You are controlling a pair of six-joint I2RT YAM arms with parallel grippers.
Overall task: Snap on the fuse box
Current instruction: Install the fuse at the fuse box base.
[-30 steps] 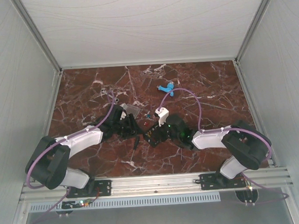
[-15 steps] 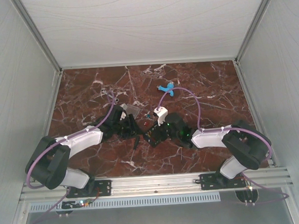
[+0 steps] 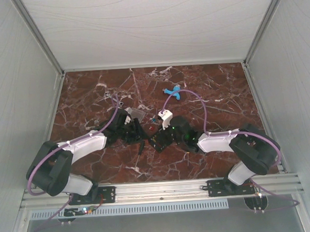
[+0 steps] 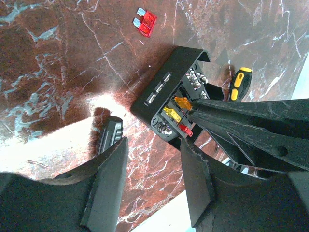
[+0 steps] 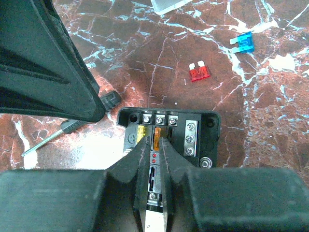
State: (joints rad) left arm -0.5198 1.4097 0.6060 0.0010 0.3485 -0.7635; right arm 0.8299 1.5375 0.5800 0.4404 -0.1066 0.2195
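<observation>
the black fuse box (image 5: 212, 126) sits uncovered near the middle of the desk (image 3: 90, 93), between the two arms. the right gripper (image 5: 155, 145) is directly over it, jaws narrow with tips at an orange fuse (image 5: 157, 137); whether they pinch it i cannot tell. the left gripper (image 4: 152, 145) hangs just beside the box, half open and empty. the clear lid (image 5: 169, 4) lies toward the desk's far edge, nearer the left arm, which looks better placed to fetch it.
</observation>
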